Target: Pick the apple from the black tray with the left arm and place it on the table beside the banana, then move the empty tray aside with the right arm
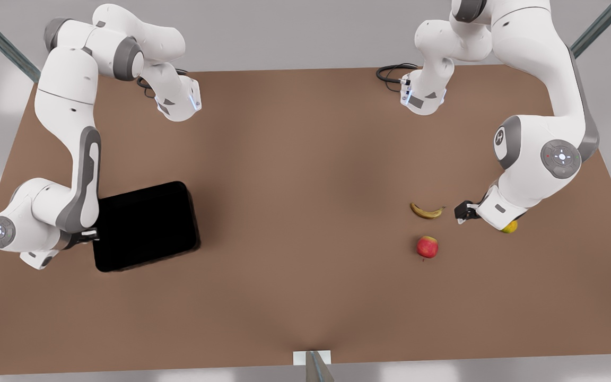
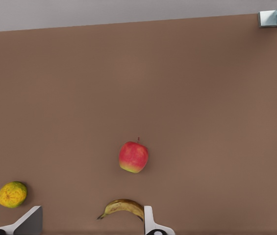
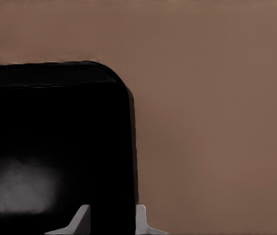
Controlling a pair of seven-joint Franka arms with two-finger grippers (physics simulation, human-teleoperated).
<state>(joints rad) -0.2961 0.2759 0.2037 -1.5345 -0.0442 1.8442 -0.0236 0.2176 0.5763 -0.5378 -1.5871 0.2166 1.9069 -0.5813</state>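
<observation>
Apple (image 1: 427,246) is already out on the table (image 1: 305,159), just beside the banana (image 1: 426,211), so I read the fruit half as done and the tray move as the step in hand. Left gripper (image 1: 461,212) hangs near the banana tip, jaws apart and holding nothing; apple sits ahead of them, banana between the fingertips' line, a yellow-green citrus (image 2: 12,194) off to one side. Right gripper (image 3: 110,220) straddles the black tray (image 1: 146,225) rim, wall between the fingers (image 3: 82,219), at the edge away from the fruit; looks clamped on the rim, contact I can't fully confirm. Tray looks rigid, light, smooth, empty. I'd expect it to slide, pivoting about a one-edge grip, so a slow straight drag.
</observation>
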